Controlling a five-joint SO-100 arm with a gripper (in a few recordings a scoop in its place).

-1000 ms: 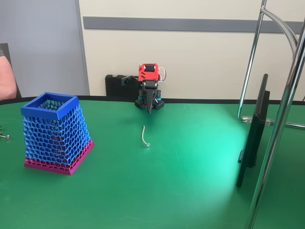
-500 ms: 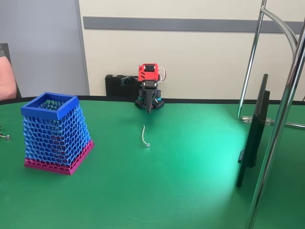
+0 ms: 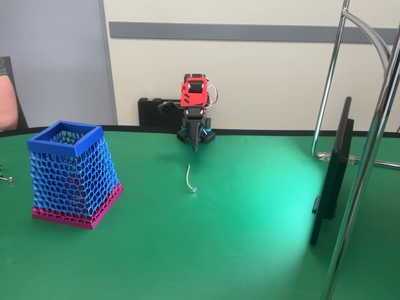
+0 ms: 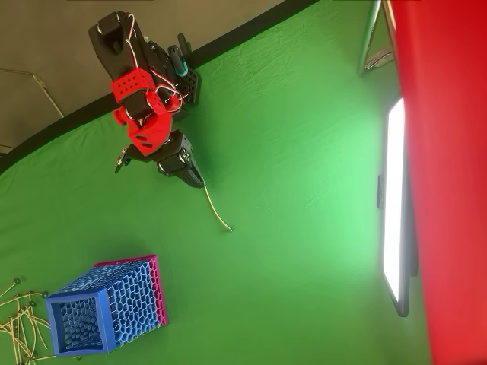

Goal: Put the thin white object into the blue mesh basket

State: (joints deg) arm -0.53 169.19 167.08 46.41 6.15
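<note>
In the fixed view the red and black arm stands at the far edge of the green table (image 3: 237, 250), upper centre of the frame, with its dark fingers (image 3: 195, 145) hanging down to a narrow point just above the cloth; they look pressed together, with nothing between them. The thin white object (image 3: 189, 179) lies flat on the table just in front of the arm, at the centre of the frame, its small bead end toward the camera. In the overhead view the arm sits at upper left, the fingers (image 4: 196, 181) pointing down and to the right, and the thin white object (image 4: 216, 211) runs on from just beside their tip toward the middle of the frame; I cannot tell whether the tip touches it. The blue mesh basket (image 3: 65, 138) stands upright at the left of the fixed view, well apart from the strand, on its magenta base. In the overhead view the blue mesh basket (image 4: 74, 327) is at lower left, with a heap of pale strands (image 4: 19, 331) beside it at the left edge.
</note>
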